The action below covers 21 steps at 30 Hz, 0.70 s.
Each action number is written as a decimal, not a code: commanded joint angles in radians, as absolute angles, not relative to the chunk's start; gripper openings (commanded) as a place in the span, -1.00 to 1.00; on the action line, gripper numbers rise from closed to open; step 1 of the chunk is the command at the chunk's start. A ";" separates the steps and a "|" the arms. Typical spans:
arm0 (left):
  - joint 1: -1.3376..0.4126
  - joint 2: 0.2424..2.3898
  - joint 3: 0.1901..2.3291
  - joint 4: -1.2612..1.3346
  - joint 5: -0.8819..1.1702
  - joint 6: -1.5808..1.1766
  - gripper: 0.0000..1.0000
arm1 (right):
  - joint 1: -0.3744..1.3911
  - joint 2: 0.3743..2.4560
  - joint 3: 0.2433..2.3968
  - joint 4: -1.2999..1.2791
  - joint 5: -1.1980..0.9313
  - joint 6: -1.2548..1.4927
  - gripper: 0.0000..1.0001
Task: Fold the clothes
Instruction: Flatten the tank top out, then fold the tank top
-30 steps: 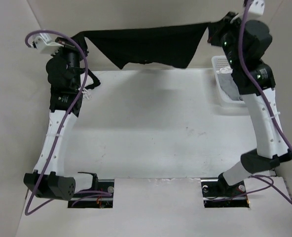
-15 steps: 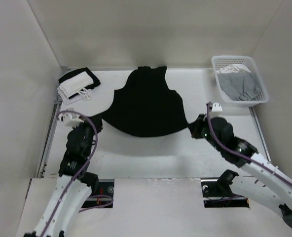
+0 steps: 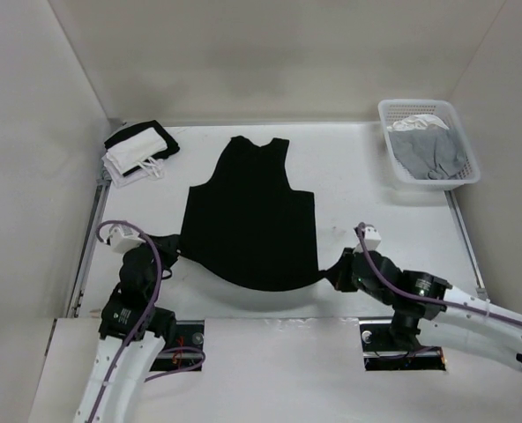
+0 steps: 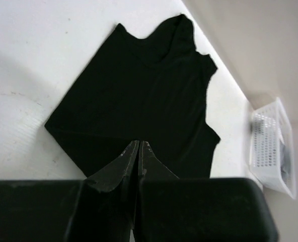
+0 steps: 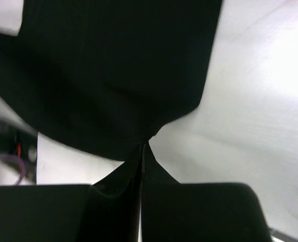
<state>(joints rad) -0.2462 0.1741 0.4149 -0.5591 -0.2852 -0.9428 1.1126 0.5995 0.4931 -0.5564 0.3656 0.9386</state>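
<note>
Table (image 3: 376,203), white and matte, carries a soft black sleeveless top (image 3: 252,211) spread flat at its middle, curved hem toward the arms. Only the overhead view shows the folded black-and-white stack (image 3: 137,152). Left tool (image 3: 171,243) and right tool (image 3: 330,275) each stand clenched on a hem corner.

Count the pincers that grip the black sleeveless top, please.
2. The left pincer is shut on the near left hem corner of the black sleeveless top; the right pincer is shut on the near right hem corner. Neither is hidden.
</note>
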 commanded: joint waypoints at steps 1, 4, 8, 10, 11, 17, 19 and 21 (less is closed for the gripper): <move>-0.229 0.325 0.440 -0.369 -0.331 -0.937 -0.98 | 0.982 0.702 0.603 -0.421 0.387 0.834 -1.00; -0.206 0.515 0.465 -0.150 -0.356 -0.919 -0.98 | 0.775 0.852 0.681 -0.269 0.269 0.694 -1.00; -0.183 0.850 0.576 0.127 -0.386 -0.888 -0.98 | 0.538 1.090 0.842 -0.118 0.141 0.614 -1.00; -0.163 1.024 0.655 0.223 -0.396 -0.874 -0.98 | 0.466 1.219 0.940 -0.075 0.106 0.597 -1.00; -0.157 1.108 0.702 0.263 -0.402 -0.865 -0.98 | 0.437 1.288 0.993 -0.066 0.097 0.589 -1.00; -0.124 1.504 0.995 0.374 -0.382 -0.831 -0.97 | 0.312 1.668 1.331 -0.040 0.029 0.572 -1.00; -0.107 1.621 1.110 0.368 -0.368 -0.822 -0.97 | 0.286 1.777 1.461 -0.057 0.015 0.571 -1.00; -0.096 1.740 1.219 0.362 -0.359 -0.819 -0.97 | 0.269 1.885 1.586 -0.072 -0.003 0.569 -1.00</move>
